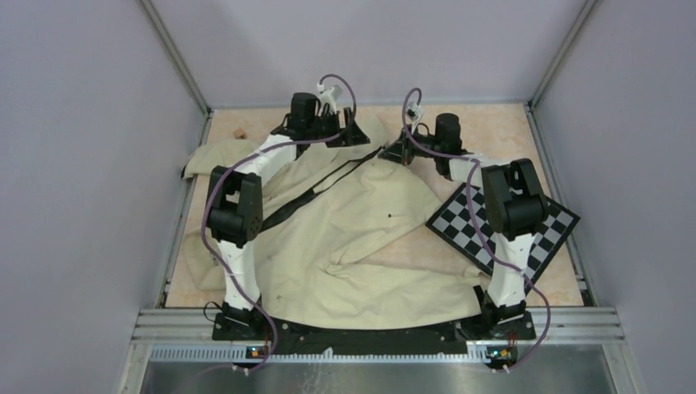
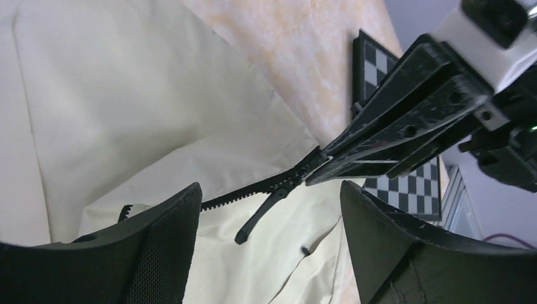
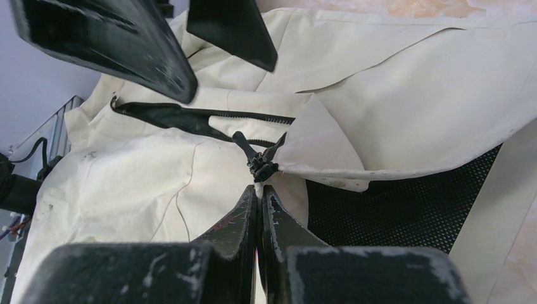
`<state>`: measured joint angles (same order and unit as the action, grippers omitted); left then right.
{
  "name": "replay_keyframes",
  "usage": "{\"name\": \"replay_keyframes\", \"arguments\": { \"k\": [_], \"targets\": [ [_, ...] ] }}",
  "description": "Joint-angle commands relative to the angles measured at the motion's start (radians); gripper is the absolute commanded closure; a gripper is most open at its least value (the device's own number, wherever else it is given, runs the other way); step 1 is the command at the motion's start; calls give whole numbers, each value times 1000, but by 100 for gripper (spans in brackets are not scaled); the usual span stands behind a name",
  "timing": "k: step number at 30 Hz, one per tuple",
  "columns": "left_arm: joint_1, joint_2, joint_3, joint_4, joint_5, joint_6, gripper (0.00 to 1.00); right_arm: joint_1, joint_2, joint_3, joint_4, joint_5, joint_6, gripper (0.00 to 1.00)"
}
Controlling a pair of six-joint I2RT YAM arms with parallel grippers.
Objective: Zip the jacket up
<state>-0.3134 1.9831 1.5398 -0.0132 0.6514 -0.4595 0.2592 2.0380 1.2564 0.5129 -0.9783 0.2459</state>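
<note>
Jacket (image 1: 361, 238) spread wrinkled across worktop (image 1: 509, 131). My right jaws pinched together on its black zipper (image 2: 240, 195), right beside the slider (image 3: 261, 168). My left jaws wide apart, hovering just over it.

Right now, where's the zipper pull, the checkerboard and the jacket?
zipper pull (image 2: 258, 216): left wrist view, on its dangling black tab.
checkerboard (image 1: 456, 218): top external view, on its left corner squares.
jacket (image 1: 369, 238): top external view, on the cream front panel.

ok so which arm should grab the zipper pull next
Probably left: the left fingers are open either side of the zipper pull, while the right fingers are shut on the jacket at the zipper's end, anchoring it.
</note>
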Motion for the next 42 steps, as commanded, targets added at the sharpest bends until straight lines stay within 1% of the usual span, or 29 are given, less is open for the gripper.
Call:
{"name": "replay_keyframes", "arguments": {
  "k": [1,5,7,10,15,18,20,24,28,29,30,31,34,37,40,42],
  "targets": [
    [1,99,107,-239,113,131,17,0,-35,10,44,-25,-19,100],
    [1,144,134,-214,187,150,15,0,-32,12,43,-25,-17,100],
    [-1,171,157,-223,246,151,17,1,-33,12,44,-25,-17,100],
    [-7,178,141,-215,265,153,20,0,-32,14,46,-25,-14,100],
    [-11,168,97,-145,291,124,36,0,-34,9,59,-25,-6,100],
    [-13,167,97,-121,304,116,42,0,-34,8,61,-26,-4,100],
    [-12,174,106,-121,308,110,44,1,-34,8,60,-25,-6,100],
    [-13,177,113,-126,299,108,55,1,-34,8,59,-18,-6,100],
    [-16,170,101,-137,266,114,69,0,-35,7,63,22,11,100],
    [-18,167,97,-137,255,114,73,0,-35,5,70,37,22,100],
    [-18,162,91,-139,241,114,81,1,-35,5,75,48,33,100],
    [-18,160,88,-139,225,112,86,1,-36,2,85,53,44,100],
    [-23,160,81,-137,178,94,100,0,-39,-11,125,87,91,100],
    [-52,154,56,-111,98,58,100,-3,-43,-20,149,149,147,100],
    [-89,151,35,-104,-25,10,100,-6,-48,-54,266,206,263,100],
    [-111,159,34,-100,-83,-9,100,-10,-62,-100,356,261,357,100]
  ]
}}
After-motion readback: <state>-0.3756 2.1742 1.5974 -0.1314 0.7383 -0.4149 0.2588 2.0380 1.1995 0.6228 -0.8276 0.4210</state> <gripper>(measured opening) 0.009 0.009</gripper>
